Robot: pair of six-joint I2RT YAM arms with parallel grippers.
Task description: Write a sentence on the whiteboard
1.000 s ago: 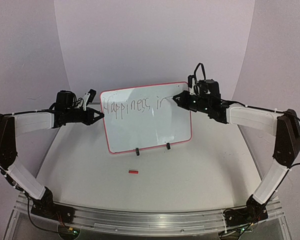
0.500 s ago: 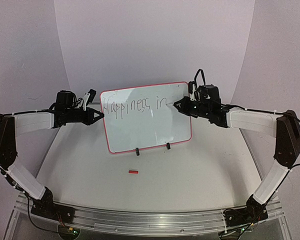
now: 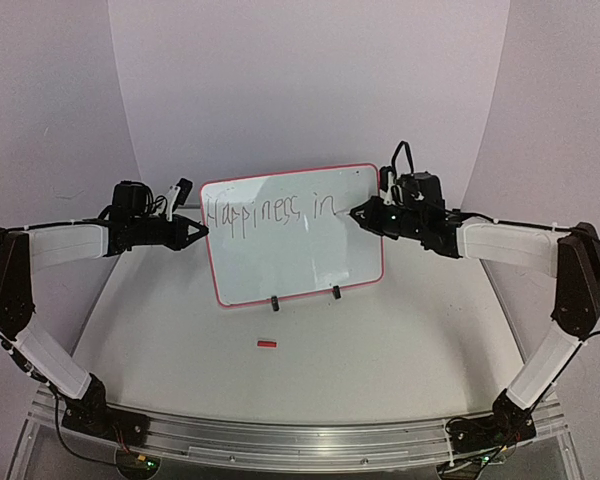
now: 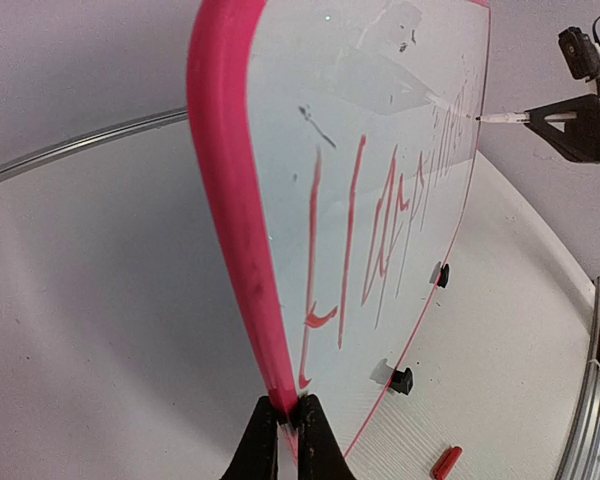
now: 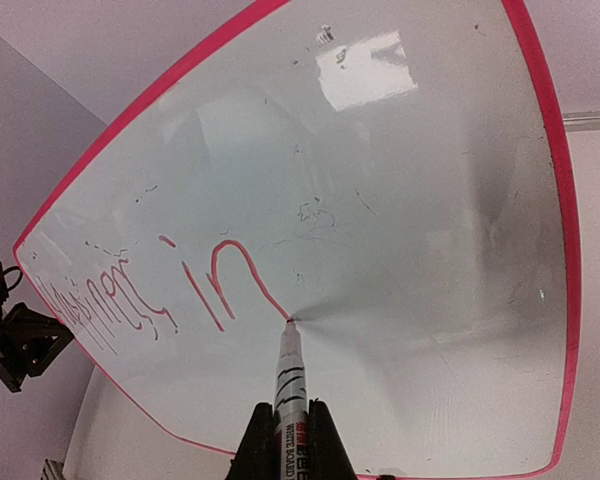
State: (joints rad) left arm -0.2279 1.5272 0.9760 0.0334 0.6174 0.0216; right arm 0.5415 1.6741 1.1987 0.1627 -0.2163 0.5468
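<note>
A pale surface (image 3: 380, 330) carries the whiteboard (image 3: 300, 255), which stands upright on two black feet at the middle of the overhead view, face toward the arms. The sentence (image 3: 270, 211) is only partly there. "Happiness in" runs along the top line, from the board's 10 o'clock corner toward 2 o'clock, and the words read red up close. No closing word or full stop follows, and the lower part of the board is bare. By that measure the writing looks roughly halfway, with the ending and probably a second line to come.

The left gripper (image 3: 195, 234) sits at the board's 9 o'clock. Its fingers are pressed together on the red frame of the left edge, pinching it to steady the board, as the left wrist view shows at close range.

The right gripper (image 3: 357, 212) comes in from the board's 3 o'clock side, level with the top line and just beside the last word. It pinches the marker (image 5: 288, 385) by its barrel. The marker's tip points at 12 o'clock in the right wrist view and meets the board at the tail of the "n", apparently touching.

A small red piece (image 3: 267, 344), perhaps a cap, lies on the surface at the board's 6 o'clock, near the feet and apart from both grippers.
</note>
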